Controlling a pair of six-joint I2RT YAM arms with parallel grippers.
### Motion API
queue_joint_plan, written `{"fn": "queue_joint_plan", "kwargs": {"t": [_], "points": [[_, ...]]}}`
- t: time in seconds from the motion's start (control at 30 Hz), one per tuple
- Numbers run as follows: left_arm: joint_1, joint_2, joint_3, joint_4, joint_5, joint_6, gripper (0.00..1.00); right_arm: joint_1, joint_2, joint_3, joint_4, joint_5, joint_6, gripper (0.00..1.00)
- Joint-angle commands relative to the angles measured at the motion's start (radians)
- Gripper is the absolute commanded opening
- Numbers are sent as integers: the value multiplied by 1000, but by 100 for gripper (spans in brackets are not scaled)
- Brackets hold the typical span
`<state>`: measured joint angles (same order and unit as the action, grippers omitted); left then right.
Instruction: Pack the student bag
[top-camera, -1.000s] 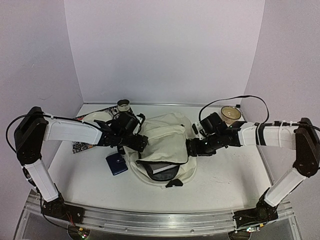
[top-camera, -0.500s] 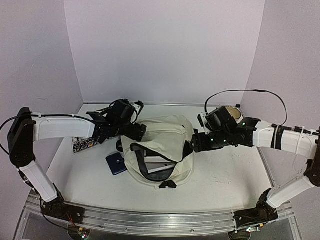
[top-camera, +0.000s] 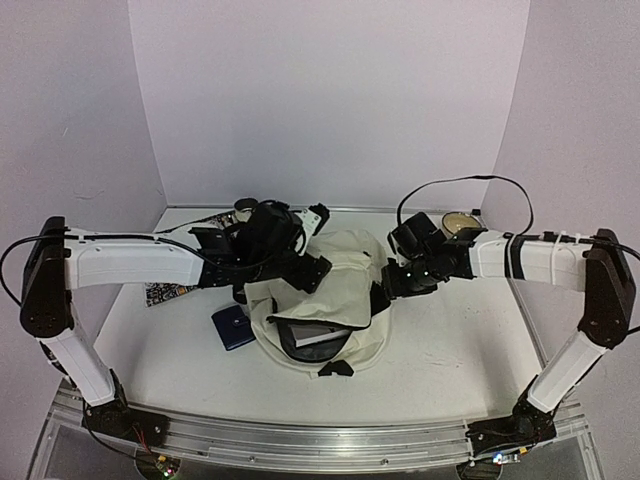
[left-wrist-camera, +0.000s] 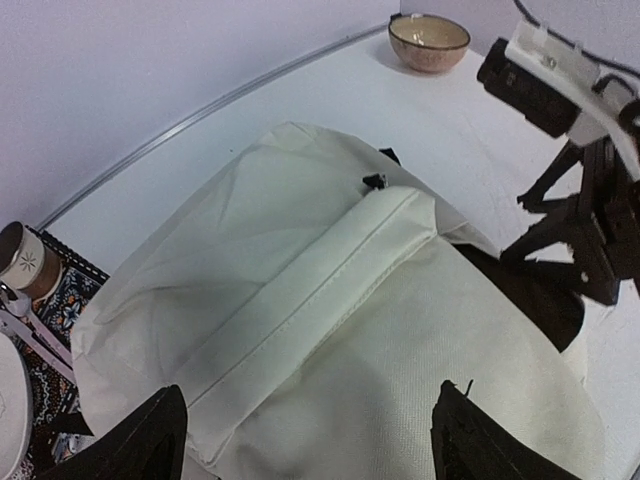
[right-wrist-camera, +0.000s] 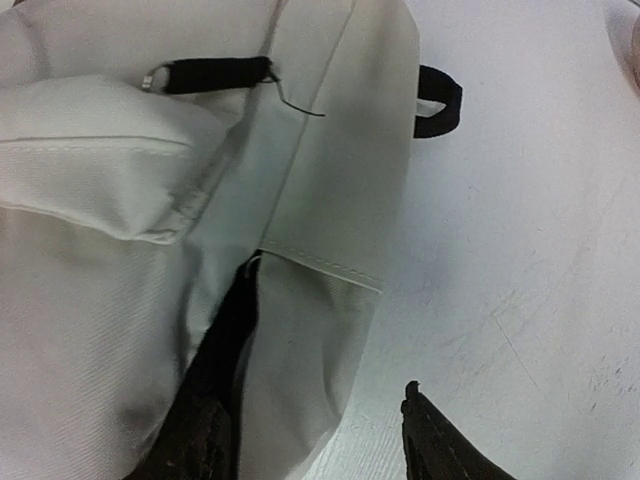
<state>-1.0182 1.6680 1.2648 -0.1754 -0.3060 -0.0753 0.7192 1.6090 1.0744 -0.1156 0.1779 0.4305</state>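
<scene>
White table (top-camera: 450, 370) between lilac walls: the large cream fabric backpack (top-camera: 335, 270) lies at its centre, flanked by your two arms.
Only the top view shows you the bag's open mouth with its dark lining, and the flat navy blue case (top-camera: 233, 327) just beside its left side. The left wrist view shows the small patterned cup (left-wrist-camera: 22, 262), and the right wrist view shows the black fabric loop (right-wrist-camera: 440, 100) at the bag's edge. The bag's long axis runs far to near, with the mouth towards the arm bases. Your left gripper (left-wrist-camera: 310, 440) stands wide over the bag's upper panel and holds nothing. Your right gripper (right-wrist-camera: 310, 440) is part open. One finger is at the bag's dark side seam and the other is over bare table, so the fabric is not pinched.
</scene>
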Motion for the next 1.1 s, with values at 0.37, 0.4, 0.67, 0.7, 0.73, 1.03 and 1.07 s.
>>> {"fn": "queue_joint_plan", "kwargs": {"t": [0.37, 0.4, 0.67, 0.7, 0.73, 1.03, 1.07], "points": [[-18, 53, -105, -45, -61, -83, 81, -126, 0, -185, 211, -312, 102, 25], [-17, 52, -106, -46, -53, -84, 81, -126, 1, -185, 220, -325, 103, 26], [-17, 37, -70, -48, -45, -72, 80, -126, 45, -169, 277, -420, 107, 33], [-17, 33, -63, -48, -44, -71, 80, -126, 47, -170, 279, -419, 109, 33], [-17, 28, -57, -49, -42, -69, 80, -126, 49, -171, 281, -418, 110, 34], [-19, -17, -29, -55, -25, -56, 79, -126, 18, -188, 217, -278, 89, 0], [-19, -21, -29, -56, -20, -57, 79, -126, 3, -198, 216, -268, 90, 0]]}}
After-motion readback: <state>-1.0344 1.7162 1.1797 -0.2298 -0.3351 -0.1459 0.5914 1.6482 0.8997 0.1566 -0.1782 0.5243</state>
